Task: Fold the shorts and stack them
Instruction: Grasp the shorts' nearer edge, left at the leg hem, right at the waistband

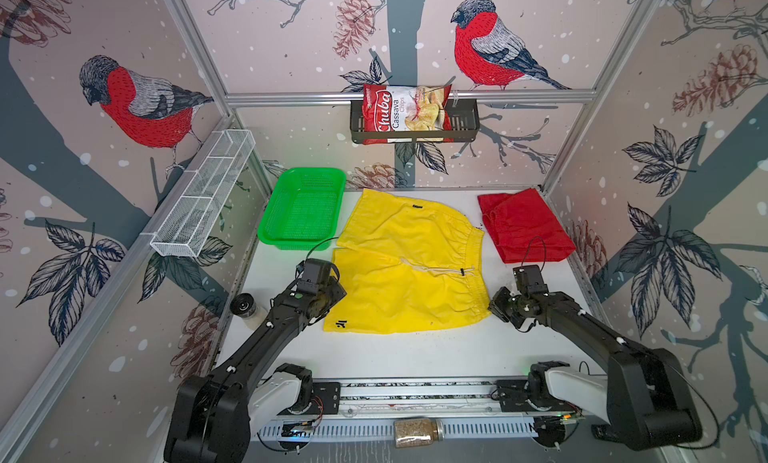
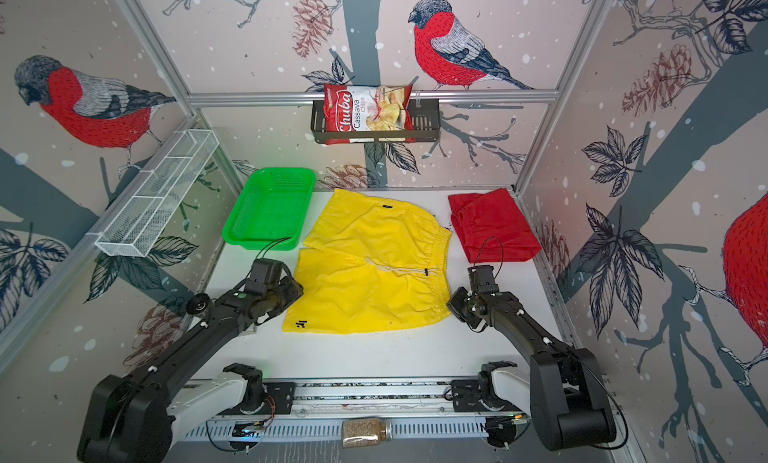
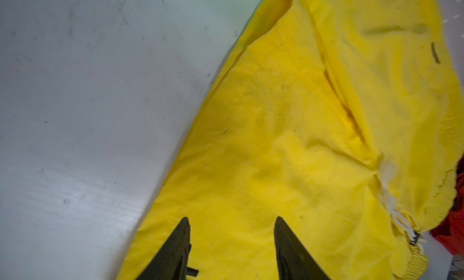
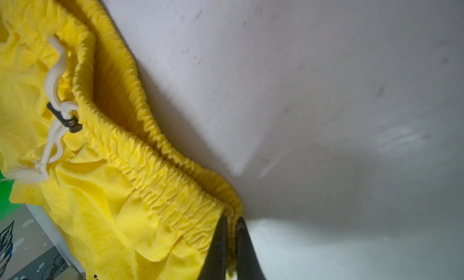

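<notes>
The yellow shorts (image 1: 407, 270) (image 2: 374, 270) lie spread flat mid-table, with the waistband toward the right and the drawstring (image 4: 56, 72) loose on top. The red shorts (image 1: 523, 226) (image 2: 492, 226) sit folded at the back right. My left gripper (image 3: 231, 223) hovers open over the yellow leg near its left hem; only flat cloth lies between the fingers. It shows in both top views at the shorts' left edge (image 1: 326, 301). My right gripper (image 4: 232, 219) is shut on the near corner of the yellow elastic waistband, at the shorts' right edge (image 1: 494, 307).
An empty green mesh basket (image 1: 303, 207) stands at the back left, just clear of the yellow shorts. A white wire shelf (image 1: 203, 199) hangs on the left wall. A black wall rack holds a chips bag (image 1: 405, 108). A jar (image 1: 247, 309) lies by the left arm.
</notes>
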Controlling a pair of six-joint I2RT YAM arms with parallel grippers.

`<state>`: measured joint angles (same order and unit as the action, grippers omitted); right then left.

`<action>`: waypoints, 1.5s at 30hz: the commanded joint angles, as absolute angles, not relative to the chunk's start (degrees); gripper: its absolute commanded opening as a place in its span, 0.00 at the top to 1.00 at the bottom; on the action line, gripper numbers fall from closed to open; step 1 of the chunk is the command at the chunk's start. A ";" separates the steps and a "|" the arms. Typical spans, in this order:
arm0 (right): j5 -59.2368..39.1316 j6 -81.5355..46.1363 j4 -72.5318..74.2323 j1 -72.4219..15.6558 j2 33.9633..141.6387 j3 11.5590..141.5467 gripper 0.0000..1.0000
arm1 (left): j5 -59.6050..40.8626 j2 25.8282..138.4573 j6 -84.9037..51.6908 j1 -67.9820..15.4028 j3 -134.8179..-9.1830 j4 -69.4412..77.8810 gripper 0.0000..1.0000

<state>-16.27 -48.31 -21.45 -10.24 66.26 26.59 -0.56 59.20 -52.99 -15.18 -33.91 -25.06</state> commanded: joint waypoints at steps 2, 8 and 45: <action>-14.43 -49.75 -21.30 -11.19 65.95 28.16 0.93 | -7.42 55.76 -60.02 -15.14 -34.18 -32.61 0.45; -12.73 -49.31 -22.76 -11.25 64.70 28.48 0.94 | -4.43 53.31 -70.55 -14.32 -32.94 -38.19 0.47; -12.32 -45.40 -25.63 -10.72 63.24 28.41 1.00 | -0.15 71.23 -69.32 -14.06 -31.93 -39.34 0.83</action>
